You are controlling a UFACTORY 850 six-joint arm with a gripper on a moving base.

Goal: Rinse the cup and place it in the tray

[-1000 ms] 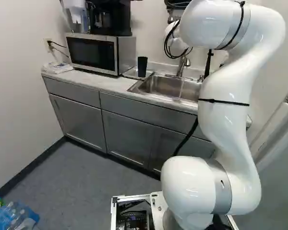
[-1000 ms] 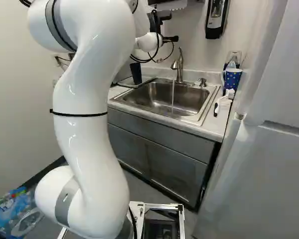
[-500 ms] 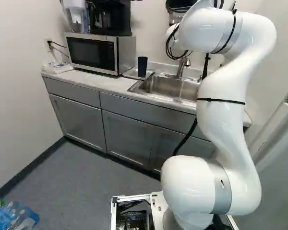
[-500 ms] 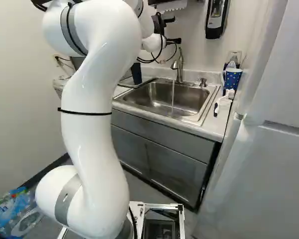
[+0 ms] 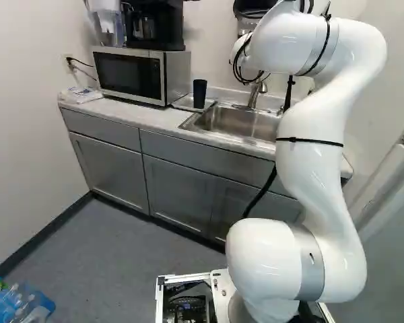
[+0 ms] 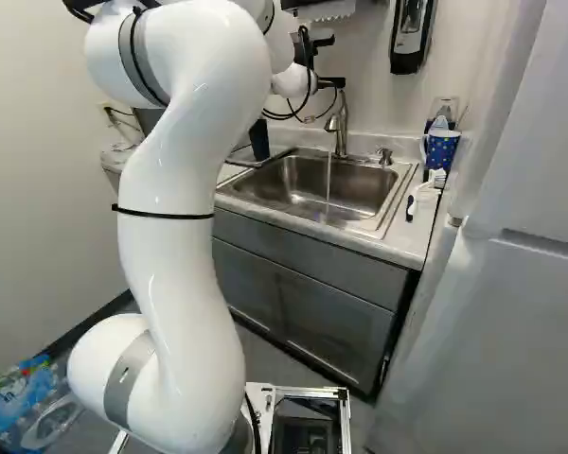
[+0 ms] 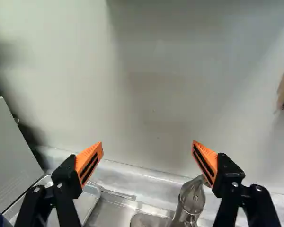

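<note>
Between the boxy microwave and the sink, the smooth dark cup stands in the shallow metal tray, presumably rinsed and set to drain. My jaws are spread wide, holding nothing. Water runs from the curved faucet; a dotted mug stands by the counter's right edge.

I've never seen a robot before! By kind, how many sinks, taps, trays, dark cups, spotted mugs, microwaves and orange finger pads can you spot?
Sink: 1
Tap: 1
Tray: 1
Dark cup: 1
Spotted mug: 1
Microwave: 1
Orange finger pads: 2
Total: 8
</note>
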